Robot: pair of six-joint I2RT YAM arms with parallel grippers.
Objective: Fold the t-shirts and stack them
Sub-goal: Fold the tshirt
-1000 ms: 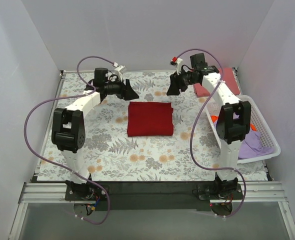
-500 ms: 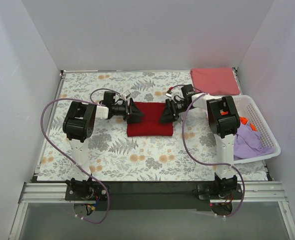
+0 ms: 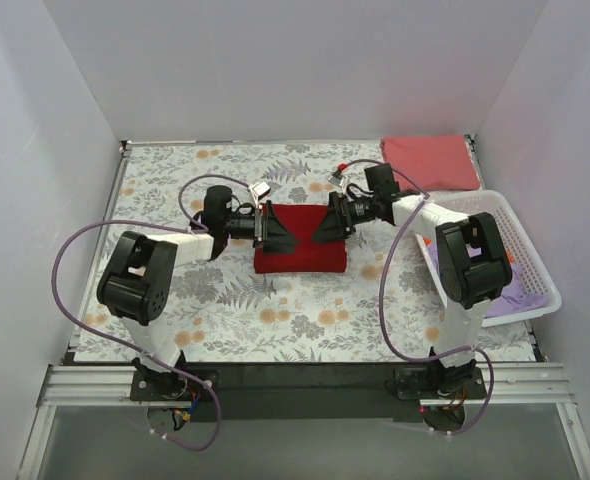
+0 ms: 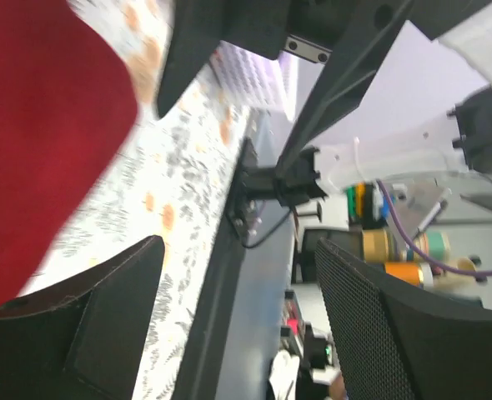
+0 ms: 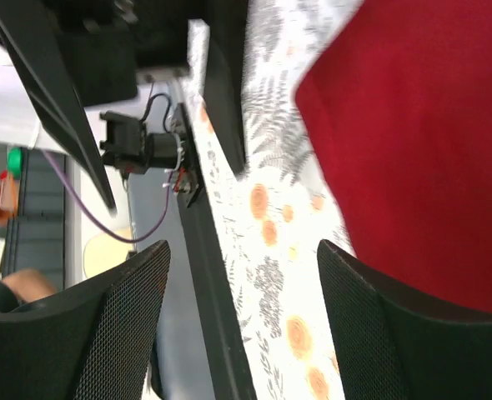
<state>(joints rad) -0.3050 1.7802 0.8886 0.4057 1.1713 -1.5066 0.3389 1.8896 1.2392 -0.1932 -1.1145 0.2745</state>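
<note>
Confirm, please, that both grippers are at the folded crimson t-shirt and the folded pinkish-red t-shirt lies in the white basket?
Not quite: the top external view shows the pinkish-red t-shirt on the floral cloth beyond the white basket, not in it. The rest holds.

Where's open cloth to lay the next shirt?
Bare: the near strip of cloth in front of the crimson shirt, and its far-left corner. Crowded: the centre, with left gripper and right gripper at that shirt, and the right side, with basket and pink shirt.
</note>
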